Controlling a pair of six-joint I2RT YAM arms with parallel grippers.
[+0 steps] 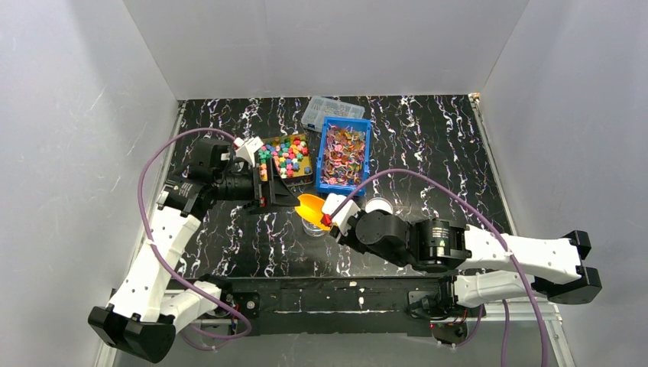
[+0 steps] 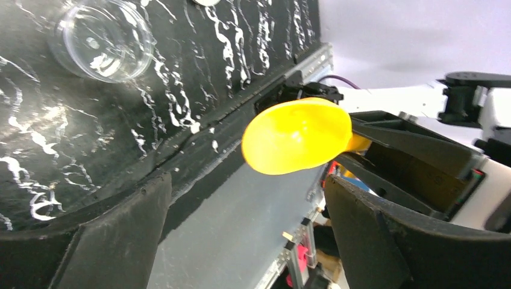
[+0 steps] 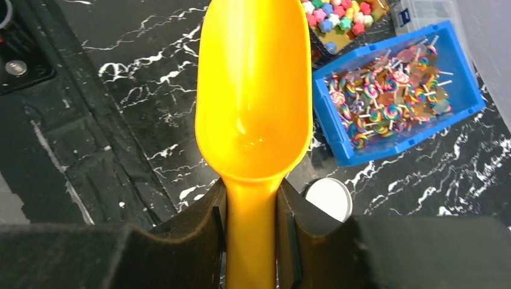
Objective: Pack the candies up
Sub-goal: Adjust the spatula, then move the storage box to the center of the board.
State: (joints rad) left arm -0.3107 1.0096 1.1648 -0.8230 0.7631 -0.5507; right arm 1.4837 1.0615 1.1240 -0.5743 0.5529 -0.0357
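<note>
**Chunky candies [image 1: 286, 155] and swirled candies [image 1: 343, 153], heaped side by side**

The chunky candies are small blocky pieces in green, pink, blue, yellow and orange, piled loose in a shallow tray [image 1: 299, 177]. Just to their right, the swirled candies fill a blue bin [image 1: 345, 121]. They are tiny striped discs on thin pale sticks, mixed with shiny pink, orange and gold pieces, lying jumbled at all angles.
</note>
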